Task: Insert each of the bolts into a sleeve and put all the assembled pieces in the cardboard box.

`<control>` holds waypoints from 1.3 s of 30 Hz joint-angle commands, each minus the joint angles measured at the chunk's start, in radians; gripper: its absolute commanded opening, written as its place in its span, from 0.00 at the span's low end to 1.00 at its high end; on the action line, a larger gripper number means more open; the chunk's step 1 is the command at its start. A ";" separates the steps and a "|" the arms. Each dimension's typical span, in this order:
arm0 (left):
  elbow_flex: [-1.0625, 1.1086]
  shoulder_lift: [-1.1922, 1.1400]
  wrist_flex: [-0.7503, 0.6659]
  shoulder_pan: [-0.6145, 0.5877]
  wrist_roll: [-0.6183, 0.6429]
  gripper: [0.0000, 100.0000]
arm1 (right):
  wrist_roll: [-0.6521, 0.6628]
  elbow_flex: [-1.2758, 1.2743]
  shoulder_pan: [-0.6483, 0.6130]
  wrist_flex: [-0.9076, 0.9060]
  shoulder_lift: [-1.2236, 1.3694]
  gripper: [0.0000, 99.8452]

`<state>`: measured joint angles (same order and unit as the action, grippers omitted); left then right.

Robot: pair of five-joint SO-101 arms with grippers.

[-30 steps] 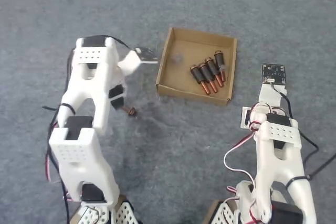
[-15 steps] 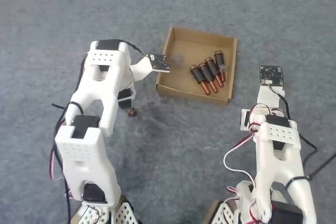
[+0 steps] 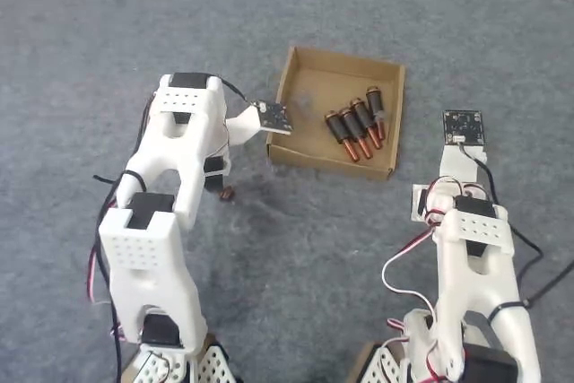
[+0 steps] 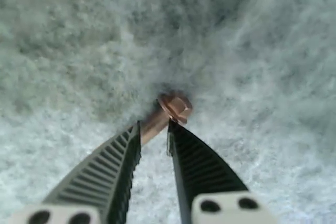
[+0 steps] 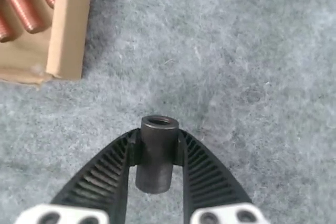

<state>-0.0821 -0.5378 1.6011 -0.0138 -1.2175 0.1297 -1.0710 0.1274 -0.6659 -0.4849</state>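
The left gripper [image 4: 154, 127] is part open over the shank of a copper-coloured bolt [image 4: 176, 107], just behind its hex head, near one corner of the cardboard box [image 3: 289, 87]. The right gripper [image 5: 157, 141] clamps a dark sleeve [image 5: 156, 161] at mid-wall near the box's opposite side, its bore left open. Both parts look light, stiff and smooth, so either could pivot in the jaws. The box holds four assembled pieces [image 3: 356, 129] lying side by side.

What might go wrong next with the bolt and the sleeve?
1. The left hand is about to pinch the bolt only between its tips, so it may twist or slip out on lifting.
2. The right hand grips the sleeve at its tips too; a push from the bolt might tilt it.
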 commanded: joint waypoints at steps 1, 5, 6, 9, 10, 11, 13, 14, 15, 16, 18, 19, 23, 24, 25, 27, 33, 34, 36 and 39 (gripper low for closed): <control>-0.001 -0.006 0.100 0.015 -0.114 0.09 | 0.020 0.026 -0.012 0.018 0.001 0.01; -0.008 -0.006 0.120 0.015 -0.127 0.09 | 0.020 0.026 -0.012 0.018 0.001 0.01; -0.021 -0.012 0.114 0.014 -0.126 0.09 | 0.020 0.026 -0.012 0.018 0.001 0.01; -0.042 -0.029 0.095 0.009 -0.097 0.12 | 0.020 0.026 -0.012 0.018 0.001 0.01; -0.042 -0.040 0.077 0.012 -0.080 0.13 | 0.020 0.026 -0.012 0.018 0.001 0.01; -0.042 -0.054 0.058 0.014 -0.061 0.14 | 0.021 0.026 -0.012 0.018 0.001 0.01; -0.045 -0.060 0.049 0.014 -0.044 0.14 | 0.021 0.026 -0.012 0.018 0.001 0.01; -0.050 -0.060 0.048 0.012 -0.041 0.14 | 0.021 0.026 -0.012 0.018 0.001 0.01; -0.051 -0.063 0.046 0.012 -0.041 0.14 | 0.021 0.026 -0.012 0.018 0.001 0.01; -0.053 -0.066 0.044 0.009 -0.041 0.14 | 0.021 0.026 -0.012 0.018 0.001 0.01; -0.053 -0.068 0.029 0.006 -0.041 0.14 | 0.021 0.026 -0.012 0.018 0.001 0.01; -0.053 -0.068 0.020 0.003 -0.040 0.14 | 0.021 0.026 -0.012 0.018 0.001 0.01; -0.038 -0.081 -0.063 -0.005 0.029 0.11 | 0.021 0.026 -0.012 0.018 0.001 0.01; -0.035 -0.097 -0.080 -0.002 0.054 0.10 | 0.021 0.026 -0.012 0.018 0.001 0.01; -0.035 -0.106 -0.075 0.000 0.074 0.09 | 0.021 0.026 -0.012 0.018 0.001 0.01; -0.053 -0.118 -0.063 0.005 0.103 0.06 | 0.021 0.026 -0.012 0.018 0.001 0.01; -0.058 -0.115 -0.068 0.011 0.229 0.01 | 0.021 0.028 -0.012 0.018 0.001 0.01; -0.061 -0.114 -0.063 0.015 0.284 0.01 | 0.021 0.029 -0.012 0.018 0.001 0.01; -0.085 -0.114 -0.058 0.034 0.434 0.01 | 0.021 0.029 -0.012 0.018 0.001 0.01; -0.150 -0.120 -0.021 0.055 0.752 0.01 | 0.021 0.029 -0.024 0.018 0.001 0.01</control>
<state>-0.1481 -0.6529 1.5704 0.0184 -0.7649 0.1297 -1.0710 0.1243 -0.6659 -0.4849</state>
